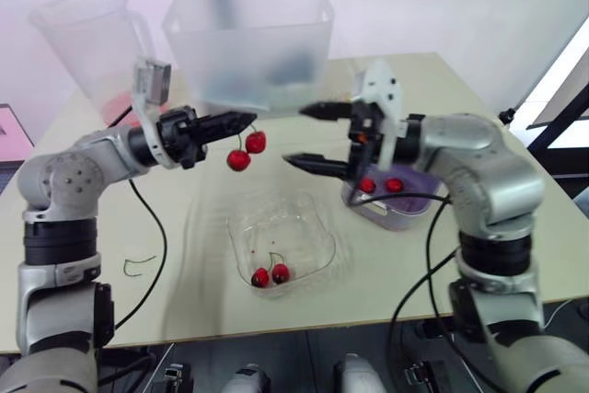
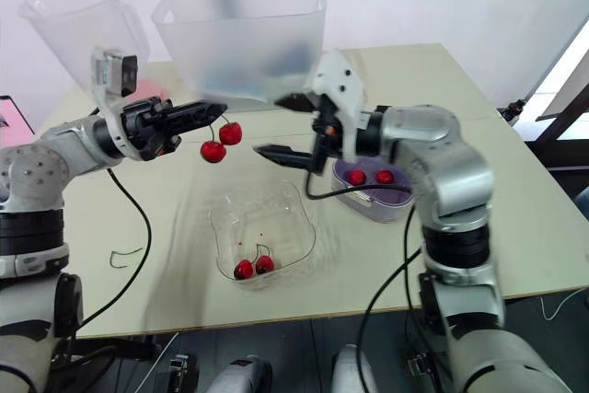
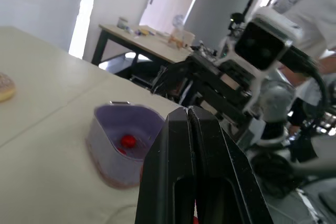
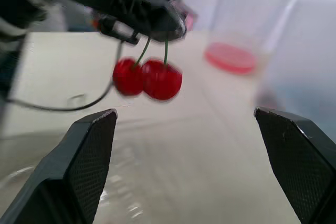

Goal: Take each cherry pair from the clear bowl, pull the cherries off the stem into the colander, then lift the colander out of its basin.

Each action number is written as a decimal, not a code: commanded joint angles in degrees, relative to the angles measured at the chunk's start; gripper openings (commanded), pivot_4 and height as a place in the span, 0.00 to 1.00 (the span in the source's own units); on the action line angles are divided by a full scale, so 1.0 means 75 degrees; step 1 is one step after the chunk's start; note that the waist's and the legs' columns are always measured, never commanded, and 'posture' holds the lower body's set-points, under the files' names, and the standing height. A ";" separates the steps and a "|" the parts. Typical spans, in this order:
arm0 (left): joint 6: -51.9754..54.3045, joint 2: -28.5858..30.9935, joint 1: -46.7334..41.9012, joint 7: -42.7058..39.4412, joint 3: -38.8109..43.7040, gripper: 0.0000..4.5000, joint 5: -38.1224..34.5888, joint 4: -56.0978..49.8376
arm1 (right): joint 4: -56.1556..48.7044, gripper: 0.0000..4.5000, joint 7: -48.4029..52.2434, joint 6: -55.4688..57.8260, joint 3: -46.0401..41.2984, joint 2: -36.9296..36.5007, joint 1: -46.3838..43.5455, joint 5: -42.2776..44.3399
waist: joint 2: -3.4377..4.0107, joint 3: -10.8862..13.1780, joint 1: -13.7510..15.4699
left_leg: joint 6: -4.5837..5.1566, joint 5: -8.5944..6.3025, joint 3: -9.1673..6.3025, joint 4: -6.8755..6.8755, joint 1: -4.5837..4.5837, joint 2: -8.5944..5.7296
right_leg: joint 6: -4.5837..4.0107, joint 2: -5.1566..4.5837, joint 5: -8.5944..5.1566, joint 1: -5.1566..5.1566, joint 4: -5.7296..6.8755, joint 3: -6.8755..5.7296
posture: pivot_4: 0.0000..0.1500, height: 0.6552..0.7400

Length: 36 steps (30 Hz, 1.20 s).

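Above table (image 1: 368,292), left jaws clamp red cherry pair (image 1: 239,159), stems (image 4: 143,52) seemingly green; right jaws apart.

Colander (image 1: 405,200) partly hidden behind right hand (image 1: 295,135).

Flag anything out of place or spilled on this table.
One thing: what looks like a bare stem lies loose on the table, to the left of the clear bowl, outside every container. No cherries spilled: one cherry pair hangs from the shut left gripper, others sit in the bowl and colander.
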 commanded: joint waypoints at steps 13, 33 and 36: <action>0.0888 0.0180 -0.0212 -0.0890 -0.0197 0.00 -0.0710 -0.0863 | 0.0302 0.94 -0.0650 0.0559 0.0581 0.0428 -0.0242 0.2011 | 0.0000 0.0000 -0.0018 | 0.0000 0.0000 -0.0001 0.0002 0.0002 0.0009 | 0.0000 0.0003 0.0000 -0.0007 0.0010 0.0002 | 1.00 1.00; 0.0668 -0.0133 -0.0029 -0.0396 -0.0023 0.00 -0.0763 -0.1001 | 0.0295 0.42 -0.0897 0.0435 0.0822 0.0184 -0.0249 0.2936 | 0.0000 0.0000 -0.0024 | 0.0000 0.0000 0.0001 0.0001 0.0002 0.0009 | 0.0000 0.0005 0.0000 -0.0008 0.0009 0.0001 | 1.00 1.00; 0.0626 -0.0142 -0.0026 -0.0390 -0.0024 0.00 -0.0736 -0.1010 | 0.0306 0.22 -0.0918 0.0464 0.0855 0.0191 -0.0265 0.3014 | 0.0000 0.0000 -0.0026 | 0.0000 0.0000 0.0001 0.0001 0.0002 0.0009 | 0.0000 0.0005 0.0000 -0.0008 0.0009 0.0001 | 1.00 1.00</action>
